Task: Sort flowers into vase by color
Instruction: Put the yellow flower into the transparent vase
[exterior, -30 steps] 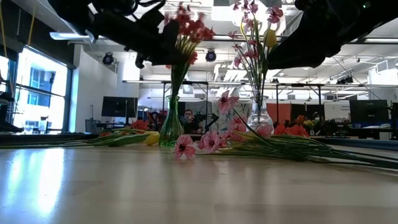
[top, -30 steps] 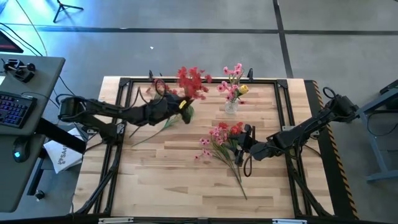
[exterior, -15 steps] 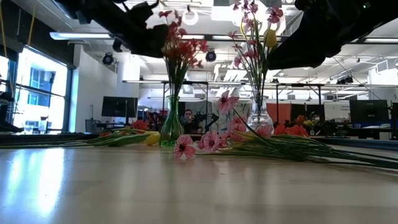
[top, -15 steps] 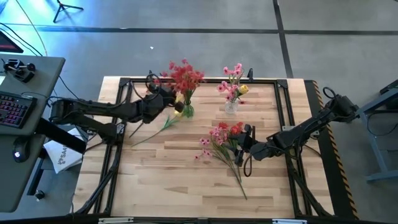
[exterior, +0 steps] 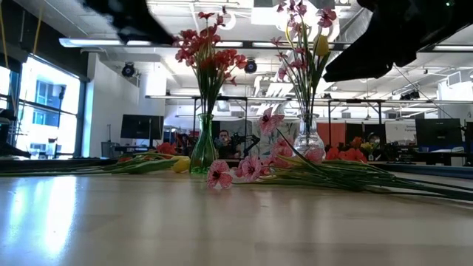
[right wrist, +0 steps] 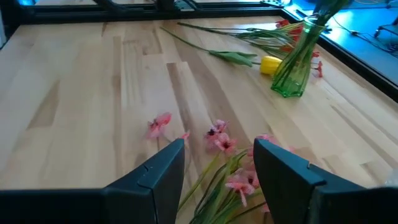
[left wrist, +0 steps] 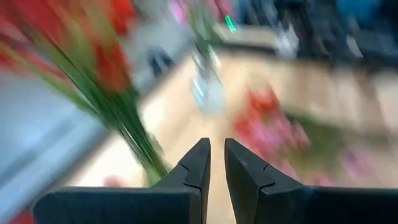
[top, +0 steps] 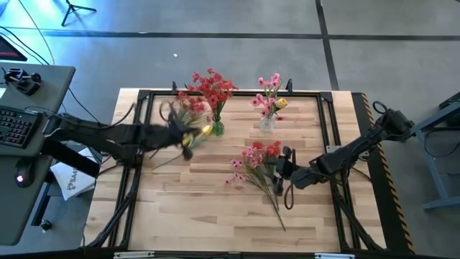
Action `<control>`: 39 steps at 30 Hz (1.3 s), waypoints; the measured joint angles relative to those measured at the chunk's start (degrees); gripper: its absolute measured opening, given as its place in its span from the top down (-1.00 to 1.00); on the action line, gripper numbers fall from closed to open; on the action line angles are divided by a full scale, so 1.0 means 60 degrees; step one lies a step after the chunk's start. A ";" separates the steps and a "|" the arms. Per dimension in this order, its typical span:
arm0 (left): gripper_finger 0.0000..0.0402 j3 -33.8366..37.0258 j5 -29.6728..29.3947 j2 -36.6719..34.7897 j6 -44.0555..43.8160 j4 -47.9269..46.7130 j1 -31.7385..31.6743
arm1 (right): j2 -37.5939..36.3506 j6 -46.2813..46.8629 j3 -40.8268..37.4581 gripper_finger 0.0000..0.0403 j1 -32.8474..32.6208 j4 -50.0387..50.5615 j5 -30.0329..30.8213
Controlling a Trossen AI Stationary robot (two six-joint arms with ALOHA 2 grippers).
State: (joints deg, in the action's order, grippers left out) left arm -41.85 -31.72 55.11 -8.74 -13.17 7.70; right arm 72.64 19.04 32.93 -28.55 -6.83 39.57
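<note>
Red flowers point(top: 210, 88) stand with their stems in a green vase point(top: 217, 129) at the far middle of the table. Pink flowers with one yellow bloom point(top: 269, 97) stand in a clear vase point(top: 267, 124) to its right. A loose pile of pink and red flowers point(top: 255, 162) lies on the table's middle. My left gripper point(top: 183, 137), blurred, hangs left of the green vase, its fingers point(left wrist: 200, 155) nearly shut. My right gripper point(top: 282, 164) stands open at the pile's right side, its fingers on either side of pink blooms point(right wrist: 227, 180).
More flowers with green stems point(top: 176, 150) and a yellow bloom point(top: 206, 130) lie on the table left of the green vase. A black frame point(top: 144, 97) runs around the tabletop. The near half of the table point(top: 208, 208) is bare wood but for the pile's stems.
My left gripper has drawn back from the green vase toward the table's left edge and has risen. The red flowers, which leaned right beside the gripper, have swung left and now stand free in the vase.
</note>
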 joint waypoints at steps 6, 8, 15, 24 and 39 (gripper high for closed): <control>0.83 0.0011 0.0664 0.0499 -0.3820 -0.4368 0.0855 | 0.0000 -0.0003 0.0000 0.07 -0.0056 -0.0033 0.0001; 0.82 0.0011 0.0715 0.0820 -0.4981 -0.5314 0.0757 | -0.0063 -0.0002 0.0000 0.07 -0.0056 0.0038 -0.0147; 0.57 0.0383 0.2833 0.2123 -0.4953 -0.5701 -0.0182 | -0.1124 0.0594 0.0004 0.07 -0.0429 0.0972 -0.1605; 0.28 0.0923 0.2949 0.4030 -0.3973 -0.4997 -0.1123 | -0.2123 0.2506 0.0004 0.07 -0.1540 0.3347 -0.1780; 0.81 0.1035 0.3496 0.4689 -0.2560 -0.3618 -0.2068 | -0.2098 0.2854 0.0004 0.07 -0.1725 0.3956 -0.0418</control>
State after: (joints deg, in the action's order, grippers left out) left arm -35.64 -10.74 83.24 -24.10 -34.88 -4.70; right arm 60.05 36.16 32.95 -38.89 16.91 37.06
